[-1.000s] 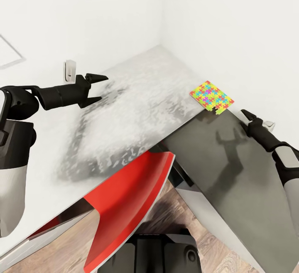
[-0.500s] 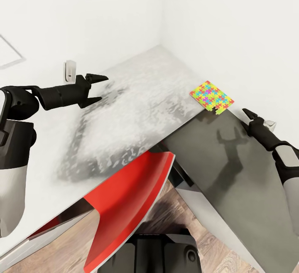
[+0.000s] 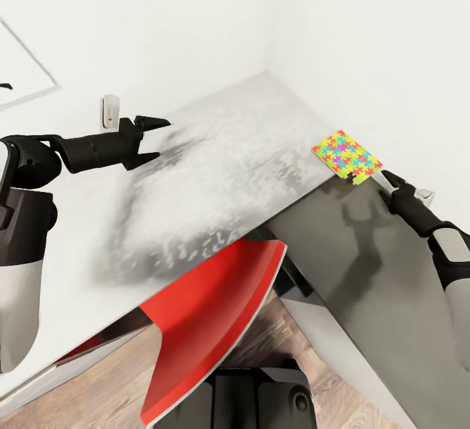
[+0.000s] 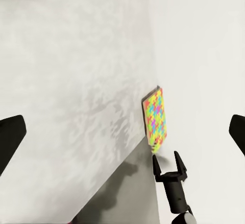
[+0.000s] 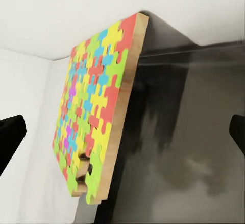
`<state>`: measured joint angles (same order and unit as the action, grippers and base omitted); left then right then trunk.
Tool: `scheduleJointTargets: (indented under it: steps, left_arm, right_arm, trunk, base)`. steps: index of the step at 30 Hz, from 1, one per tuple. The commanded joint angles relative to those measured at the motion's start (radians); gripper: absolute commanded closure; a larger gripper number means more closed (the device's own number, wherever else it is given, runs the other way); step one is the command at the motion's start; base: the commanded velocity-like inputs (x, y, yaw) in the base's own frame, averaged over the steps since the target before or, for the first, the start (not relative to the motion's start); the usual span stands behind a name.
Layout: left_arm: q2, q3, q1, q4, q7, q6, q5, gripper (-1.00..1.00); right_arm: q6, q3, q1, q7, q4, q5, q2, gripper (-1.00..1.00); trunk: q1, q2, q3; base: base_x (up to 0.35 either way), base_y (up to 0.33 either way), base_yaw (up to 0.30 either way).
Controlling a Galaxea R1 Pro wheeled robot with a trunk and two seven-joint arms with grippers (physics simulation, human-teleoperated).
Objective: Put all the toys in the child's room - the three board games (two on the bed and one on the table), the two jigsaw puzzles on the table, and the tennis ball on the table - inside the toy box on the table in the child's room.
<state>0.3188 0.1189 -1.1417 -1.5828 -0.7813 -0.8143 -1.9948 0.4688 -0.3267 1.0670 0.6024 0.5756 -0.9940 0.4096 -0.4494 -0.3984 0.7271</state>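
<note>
A jigsaw puzzle (image 3: 346, 157) overhung the tabletop (image 3: 215, 168) edge; the right gripper (image 3: 390, 181) and left gripper (image 3: 155, 136) both had jaws apart.

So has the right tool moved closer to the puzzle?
Yes. The right tool has closed toward the jigsaw puzzle at the table edge; the view shifted too.

We read no text, labels, brands or numbers in any view. The jigsaw puzzle (image 3: 346, 157) at right of centre in head view carries only coloured interlocking pieces, no print.
</note>
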Motion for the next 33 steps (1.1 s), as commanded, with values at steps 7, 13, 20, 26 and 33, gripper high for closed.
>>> scheduleJointTargets:
  steps: [7,13,20,26,33]
  left_arm:
    - [0.0,0.001,-0.001,0.0,-0.01,0.001,-0.01,-1.0]
    - [0.0,0.001,-0.001,0.0,-0.01,0.001,-0.009,-1.0]
    - [0.0,0.001,-0.001,0.0,-0.01,0.001,-0.009,-1.0]
    - [0.0,0.001,-0.001,0.0,-0.01,0.001,-0.009,-1.0]
    - [0.0,0.001,-0.001,0.0,-0.01,0.001,-0.009,-1.0]
  right_arm:
    - [0.008,-0.003,0.0,0.0,0.0,-0.006,0.0,-1.0]
    - [0.007,-0.003,0.0,0.0,0.0,-0.006,0.0,-1.0]
    - [0.006,-0.004,-0.001,-0.001,-0.002,-0.006,0.001,-1.0]
    - [0.005,-0.004,-0.001,-0.001,-0.003,-0.005,0.003,-1.0]
    - [0.004,-0.005,-0.001,-0.002,-0.006,-0.005,0.005,-1.0]
  trunk:
    - [-0.001,-0.002,0.001]
    - [-0.001,-0.002,0.001]
    - [-0.001,-0.002,0.001]
    - [-0.001,-0.002,0.001]
    - [-0.001,-0.002,0.001]
  base:
    - [0.0,0.0,0.097]
    - [0.0,0.0,0.039]
    - [0.0,0.0,0.016]
    - [0.0,0.0,0.006]
    - [0.0,0.0,0.003]
